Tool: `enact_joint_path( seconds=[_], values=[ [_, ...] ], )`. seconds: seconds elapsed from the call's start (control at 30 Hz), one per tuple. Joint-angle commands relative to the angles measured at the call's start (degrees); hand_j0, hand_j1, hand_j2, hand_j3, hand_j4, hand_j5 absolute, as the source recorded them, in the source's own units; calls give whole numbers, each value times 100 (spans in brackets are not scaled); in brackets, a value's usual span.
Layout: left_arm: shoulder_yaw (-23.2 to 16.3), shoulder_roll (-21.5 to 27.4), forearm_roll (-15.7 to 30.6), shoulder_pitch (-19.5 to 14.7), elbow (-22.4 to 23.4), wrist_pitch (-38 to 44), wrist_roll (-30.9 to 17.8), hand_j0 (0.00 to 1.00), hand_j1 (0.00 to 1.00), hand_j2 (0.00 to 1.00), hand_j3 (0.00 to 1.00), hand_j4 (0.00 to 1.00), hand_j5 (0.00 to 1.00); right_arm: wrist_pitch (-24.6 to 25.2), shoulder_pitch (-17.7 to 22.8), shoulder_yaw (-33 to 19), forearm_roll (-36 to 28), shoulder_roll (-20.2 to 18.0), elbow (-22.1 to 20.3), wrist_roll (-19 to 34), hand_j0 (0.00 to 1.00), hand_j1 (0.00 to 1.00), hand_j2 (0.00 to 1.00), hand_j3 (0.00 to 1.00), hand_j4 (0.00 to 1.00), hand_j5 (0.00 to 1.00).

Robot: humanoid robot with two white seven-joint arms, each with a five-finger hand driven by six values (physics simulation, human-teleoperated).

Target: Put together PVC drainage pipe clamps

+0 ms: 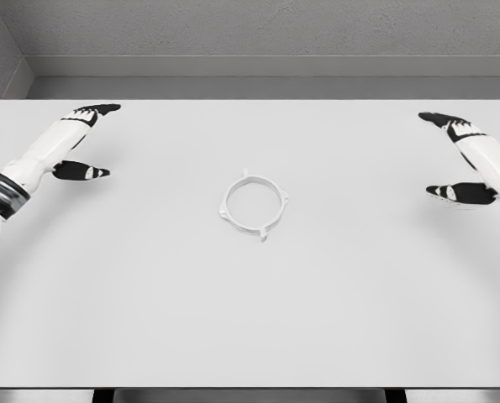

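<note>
Our left hand (75, 143) and right hand (461, 159) hover spread and empty near the bench (149, 319) sides; the mid-bench clamp (255, 204), thin and flat, could skid when pinched.

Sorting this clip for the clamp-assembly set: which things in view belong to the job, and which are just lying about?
Belongs to the job:
- white ring-shaped pipe clamp, lying flat mid-table
- left hand, fingers open, holding nothing
- right hand, fingers open, holding nothing

Just there:
- white table; no loose extras visible
</note>
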Motion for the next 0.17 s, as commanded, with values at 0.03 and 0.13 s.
enact_joint_path(
  seconds=[0.03, 0.13],
  values=[
    [5, 22, 38, 0, 10, 2, 3, 100, 100, 100, 100, 100, 100, 13, 9, -346, -204, -80, -316, -2, 100, 100, 100, 100, 100, 100],
    [5, 22, 38, 0, 10, 2, 3, 100, 100, 100, 100, 100, 100, 13, 18, -311, -204, -80, -342, -2, 100, 100, 100, 100, 100, 100]
  ],
)
